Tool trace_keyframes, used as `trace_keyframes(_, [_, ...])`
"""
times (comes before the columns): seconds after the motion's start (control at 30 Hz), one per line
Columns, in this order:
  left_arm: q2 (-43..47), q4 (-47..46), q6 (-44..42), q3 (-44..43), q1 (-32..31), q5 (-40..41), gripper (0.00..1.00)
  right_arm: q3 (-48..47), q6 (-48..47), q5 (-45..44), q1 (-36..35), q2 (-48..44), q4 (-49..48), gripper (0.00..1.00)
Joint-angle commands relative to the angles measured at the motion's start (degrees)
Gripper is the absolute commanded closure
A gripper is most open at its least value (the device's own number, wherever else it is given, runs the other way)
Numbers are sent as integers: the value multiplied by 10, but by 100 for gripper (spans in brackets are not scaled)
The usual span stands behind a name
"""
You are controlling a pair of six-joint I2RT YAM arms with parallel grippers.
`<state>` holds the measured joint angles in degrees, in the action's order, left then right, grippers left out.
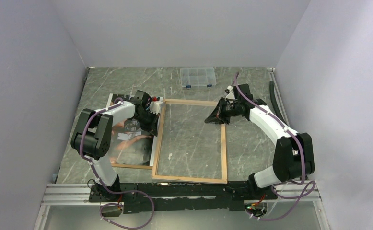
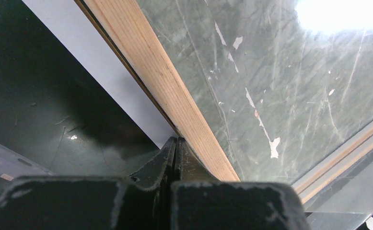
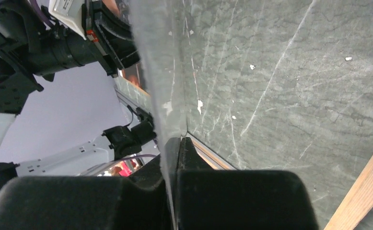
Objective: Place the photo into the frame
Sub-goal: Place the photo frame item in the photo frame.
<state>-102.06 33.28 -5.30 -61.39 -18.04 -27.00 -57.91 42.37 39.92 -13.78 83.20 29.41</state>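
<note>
Presently we find the frame (image 1: 189,179) wood-side up at table (image 1: 251,143) centre, photo (image 1: 132,143) beside its left rail; left gripper (image 2: 176,142) closed empty at that rail, right gripper (image 3: 180,142) pinching the clear pane (image 3: 158,72) edge.

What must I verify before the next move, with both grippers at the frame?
1. Right gripper shut on a thin clear sheet: ok.
2. That sheet is the pane of the frame: cannot tell.
3. Left gripper shut, tips at the frame's left wooden rail: ok.
4. Left gripper holds something: cannot tell.
5. Frame lies wood side up: ok.
6. Photo inside the frame: not ok; it lies picture up, to the left of it.
</note>
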Motion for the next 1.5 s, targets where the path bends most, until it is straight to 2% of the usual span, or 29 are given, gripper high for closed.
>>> trace_keyframes(0.0, [2,-5,-2,2,-4,-16,97,-36,13,8,-1,14,11,100])
trace_keyframes(0.47, [3,-5,-7,5,-4,-21,97,-17,95,51,-3,-7,-52,100])
trace_keyframes(0.8, [3,-4,-9,4,-4,-23,97,-30,130,17,-32,-15,-51,100])
trace_keyframes(1.17, [7,-2,-9,6,-4,-25,97,-91,141,-25,-43,-13,-12,100])
trace_keyframes(1.47, [10,-3,-7,8,-3,-24,97,-71,125,-34,-51,-13,-13,100])
